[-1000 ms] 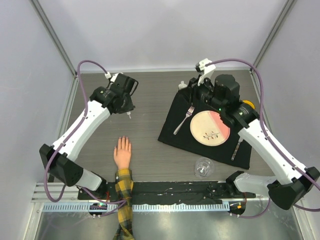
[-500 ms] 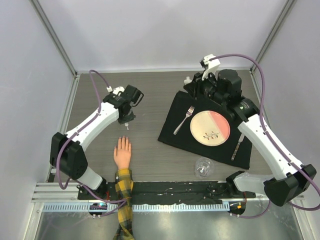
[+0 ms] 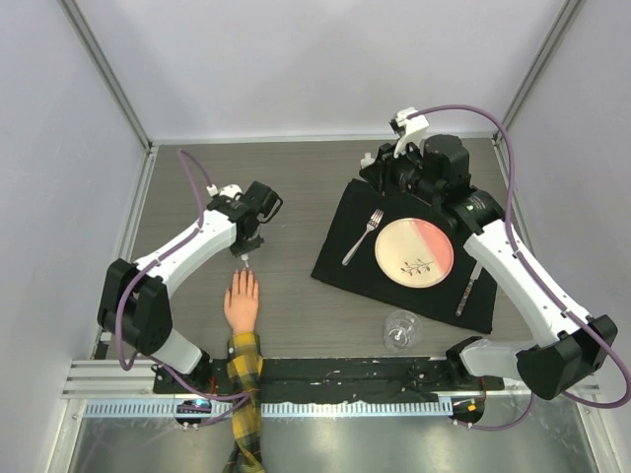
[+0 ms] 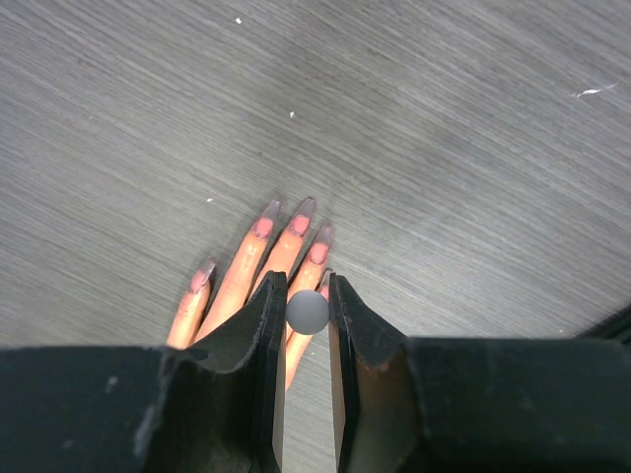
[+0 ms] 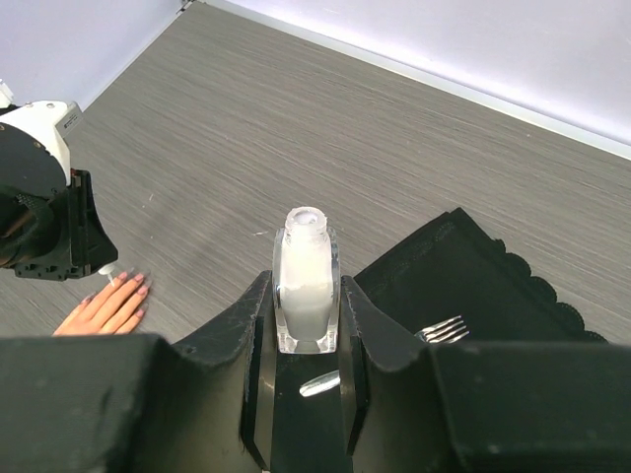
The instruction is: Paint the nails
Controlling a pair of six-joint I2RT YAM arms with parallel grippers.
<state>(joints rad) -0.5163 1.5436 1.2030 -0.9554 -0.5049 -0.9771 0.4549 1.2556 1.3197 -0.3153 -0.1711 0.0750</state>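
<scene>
The fake hand [image 3: 241, 301] lies palm down near the front, its yellow-and-black plaid sleeve [image 3: 245, 379] toward the arm bases. The nails [image 4: 299, 225] are pinkish and small at the fingertips; some fingers are hidden behind my left fingers [image 4: 258, 340]. My left gripper [image 3: 246, 239] hovers just beyond the fingertips, shut on a polish brush whose round grey cap [image 4: 307, 311] sits between the jaws. The brush tip [image 3: 244, 262] points down close to the nails. My right gripper [image 3: 380, 169] is far to the right, shut on an open white polish bottle [image 5: 307, 286] held upright.
A black placemat [image 3: 345, 266] on the right carries a pink-and-cream plate [image 3: 414, 248], a fork [image 3: 363, 236] and a knife [image 3: 467, 291]. A clear glass [image 3: 400, 329] stands at the mat's near edge. Metal rails run along the front.
My left arm has swung nearer and lower, bringing the brush from the back left to just above the fingertips. The right arm shifted only slightly with the bottle.
</scene>
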